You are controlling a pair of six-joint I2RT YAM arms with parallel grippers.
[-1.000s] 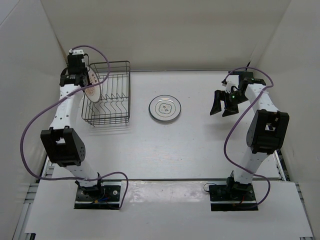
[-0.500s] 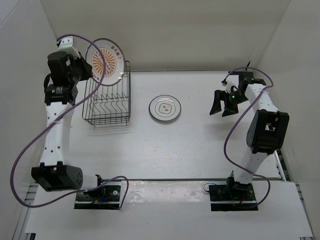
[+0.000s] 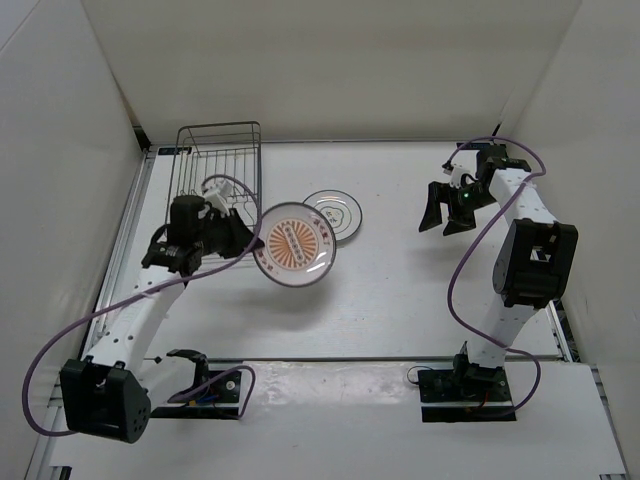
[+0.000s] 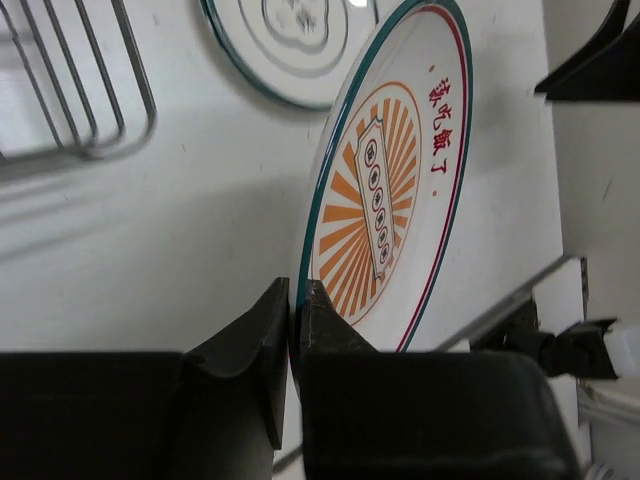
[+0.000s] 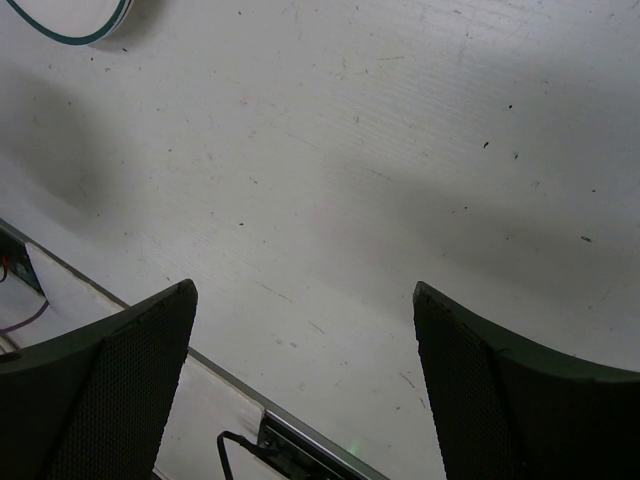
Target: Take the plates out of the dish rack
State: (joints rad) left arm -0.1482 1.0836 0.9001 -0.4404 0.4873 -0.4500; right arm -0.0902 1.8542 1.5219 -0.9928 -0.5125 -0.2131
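My left gripper (image 3: 251,240) (image 4: 295,300) is shut on the rim of the plate with the orange sunburst centre (image 3: 293,245) (image 4: 385,200). It holds that plate tilted in the air, in front and to the right of the dish rack (image 3: 215,165) (image 4: 70,90). A plate with grey rings (image 3: 338,213) (image 4: 290,40) lies flat on the table just behind the held plate, which hides part of it. My right gripper (image 3: 445,210) (image 5: 303,300) hangs open over bare table at the right, and the grey-ringed plate's rim (image 5: 70,22) shows at its view's top left.
The dark wire rack stands at the back left near the side wall (image 3: 70,150). White walls close in the table on three sides. A metal rail (image 3: 330,360) runs along the near edge by the arm bases.
My left arm has lifted the sunburst plate out of the rack, then carried it forward and right, down beside the grey-ringed plate. The right arm has not moved.
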